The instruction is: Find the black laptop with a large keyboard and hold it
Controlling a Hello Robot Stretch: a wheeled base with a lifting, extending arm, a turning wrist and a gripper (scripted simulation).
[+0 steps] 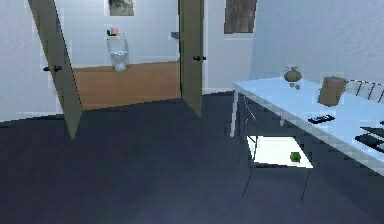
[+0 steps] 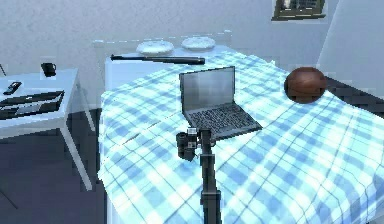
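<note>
A black laptop (image 2: 216,102) stands with its lid up on a bed with a blue checked cover (image 2: 300,160), its keyboard facing the bed's near edge. The arm (image 2: 207,190) rises from the bottom edge, and the gripper (image 2: 187,143) shows just below and left of the laptop's front corner, against the bedcover. I cannot tell whether it holds anything. A flat dark keyboard-like thing (image 2: 30,103) lies on a white table (image 2: 60,80) at the arm side view's left, and a similar dark flat thing (image 1: 372,136) lies on the white table (image 1: 280,100) at the forward view's right.
On the bed lie a brown ball (image 2: 305,84), a dark bat (image 2: 158,59) and two pillows (image 2: 155,46). The table carries a mug (image 2: 48,69), a brown box (image 1: 332,90) and a small pot (image 1: 292,74). A chair (image 1: 278,150) stands at it. Open doors (image 1: 55,60) lead to a bathroom with a toilet (image 1: 119,50).
</note>
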